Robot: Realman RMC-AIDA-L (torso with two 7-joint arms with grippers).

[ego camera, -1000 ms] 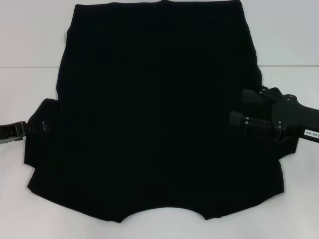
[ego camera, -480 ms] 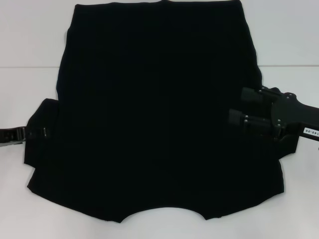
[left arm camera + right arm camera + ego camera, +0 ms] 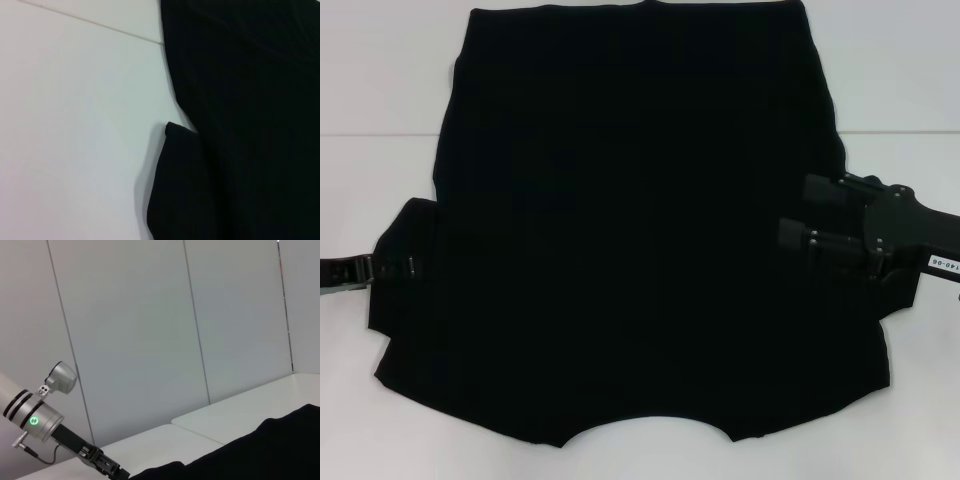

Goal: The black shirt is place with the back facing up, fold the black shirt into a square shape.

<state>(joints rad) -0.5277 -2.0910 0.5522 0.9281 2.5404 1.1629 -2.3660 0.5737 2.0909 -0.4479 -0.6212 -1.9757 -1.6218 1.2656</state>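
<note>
Right gripper sits at 3 o'clock over the black shirt's sleeve edge, fingers parted, holding nothing. Left gripper at 9 o'clock by the other sleeve (grip state: cannot tell). Shirt lies flat on the white table, collar at 6. Pinch both sleeves low, lift evenly, fold inward.

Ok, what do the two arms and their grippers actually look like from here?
The right gripper is matte black, with two blocky parallel fingers, visible screws and a white label with dark print. The left gripper is black too, with small silver screws. In the right wrist view, the left arm has silver joints, black rings, a green light and a thin cable.
</note>
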